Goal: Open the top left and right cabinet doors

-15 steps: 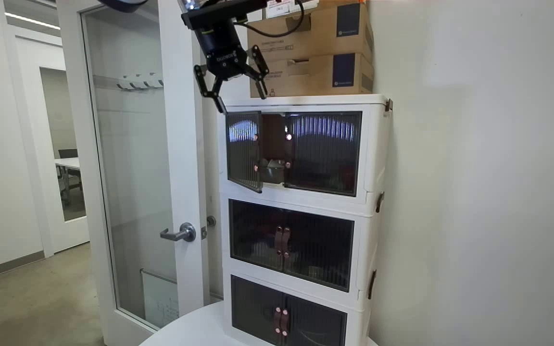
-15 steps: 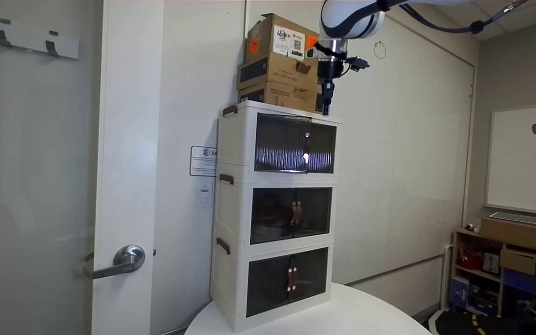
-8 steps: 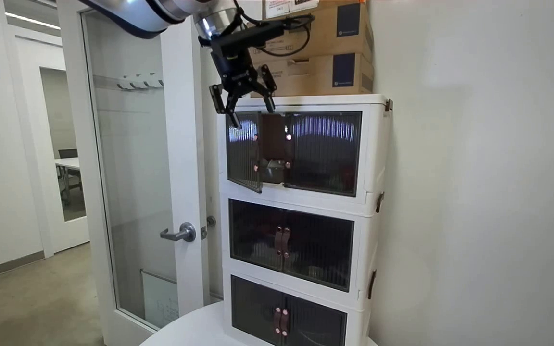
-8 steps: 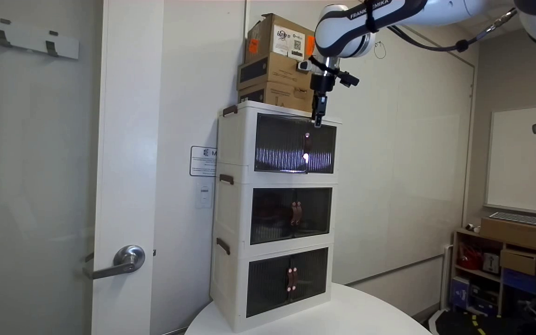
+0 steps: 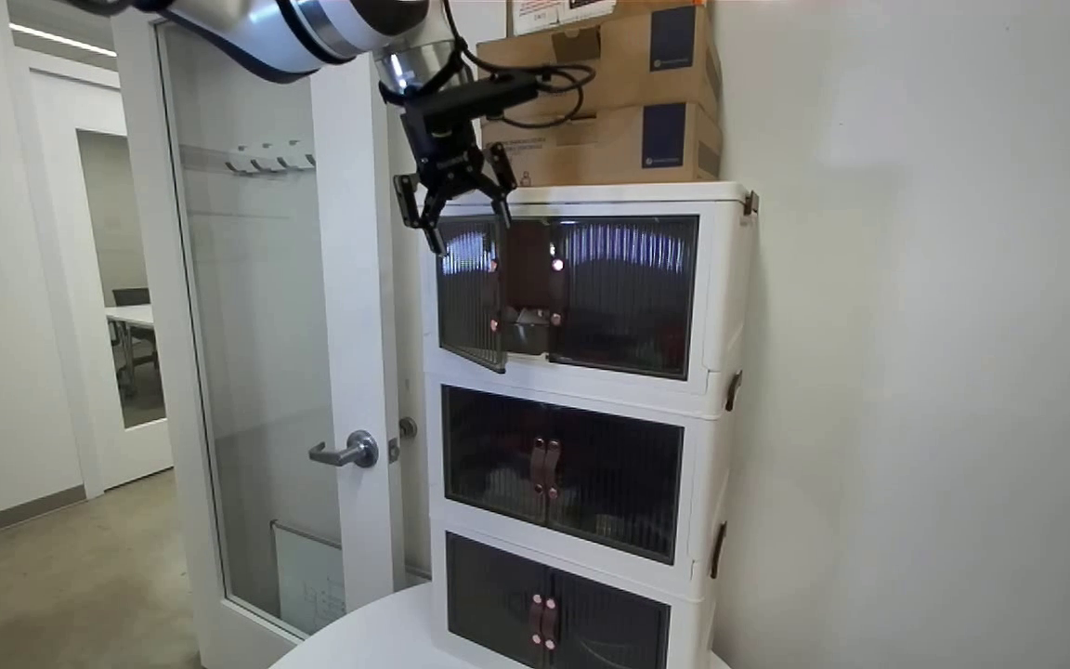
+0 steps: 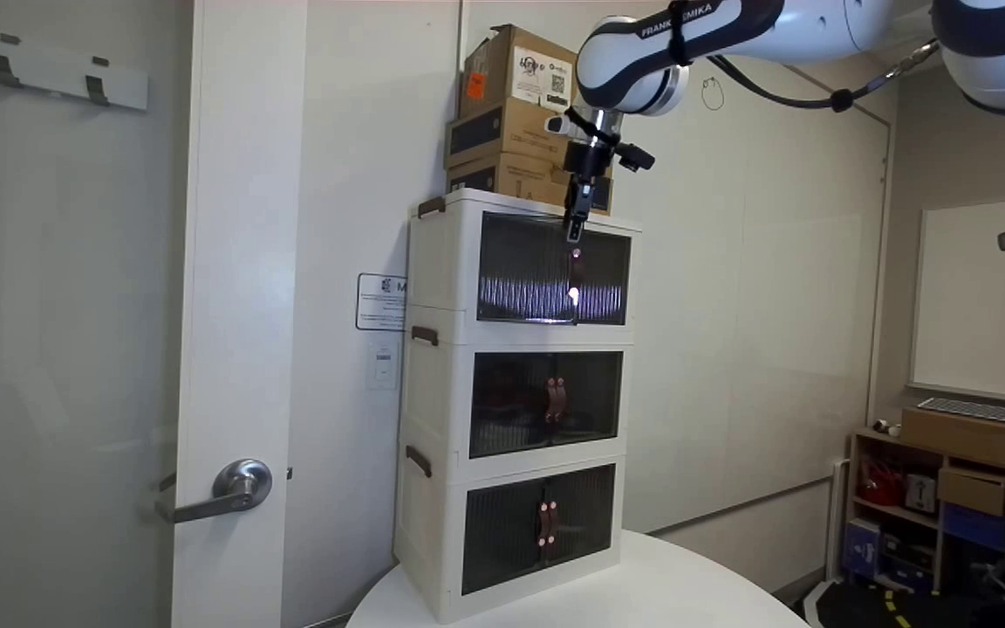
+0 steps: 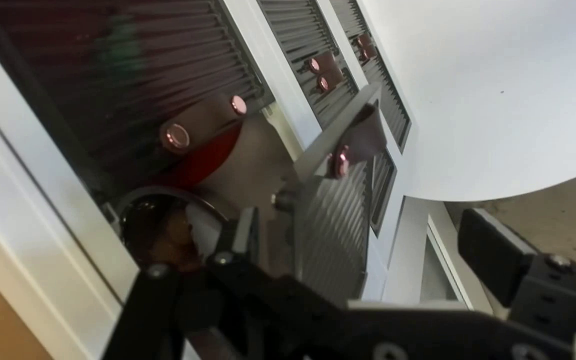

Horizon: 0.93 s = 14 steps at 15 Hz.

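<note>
Left door [image 5: 471,299]: ajar, upper centre in an exterior view; seemingly part done.
Right door [image 5: 625,299]: closed, beside it; opening remains.
Hand [image 5: 472,236]: wide, empty.

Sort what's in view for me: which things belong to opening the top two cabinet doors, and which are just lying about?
Part of the job:
top left door, ajar
top right door, closed
gripper, open

Just there:
middle door pair, closed
bottom door pair, closed
stacked cardboard boxes
glass room door
white table
</note>
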### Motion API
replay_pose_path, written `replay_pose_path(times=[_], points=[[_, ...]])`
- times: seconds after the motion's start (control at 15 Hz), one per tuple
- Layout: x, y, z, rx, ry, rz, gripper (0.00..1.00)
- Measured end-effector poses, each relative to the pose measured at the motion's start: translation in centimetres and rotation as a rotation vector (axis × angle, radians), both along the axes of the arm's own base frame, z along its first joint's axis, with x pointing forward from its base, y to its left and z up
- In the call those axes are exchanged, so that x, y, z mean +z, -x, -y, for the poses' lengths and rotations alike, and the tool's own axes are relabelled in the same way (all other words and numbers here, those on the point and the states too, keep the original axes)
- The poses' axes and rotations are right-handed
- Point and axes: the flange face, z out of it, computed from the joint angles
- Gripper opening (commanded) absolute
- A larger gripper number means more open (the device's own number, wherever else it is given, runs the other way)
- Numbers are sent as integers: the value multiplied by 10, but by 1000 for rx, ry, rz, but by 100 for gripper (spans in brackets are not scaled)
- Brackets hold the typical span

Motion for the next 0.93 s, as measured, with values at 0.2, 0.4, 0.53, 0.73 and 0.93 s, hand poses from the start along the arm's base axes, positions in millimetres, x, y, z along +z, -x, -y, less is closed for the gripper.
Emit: replay_pose_path(times=[0.2,0.4,0.53,0.73,0.93], points=[[6,3,-18,24,-28,-3,100],[13,8,-37,47,-35,2,100],[19,12,-50,60,-40,9,100],[28,19,-67,78,-46,18,100],[30,24,-83,94,-52,17,100]])
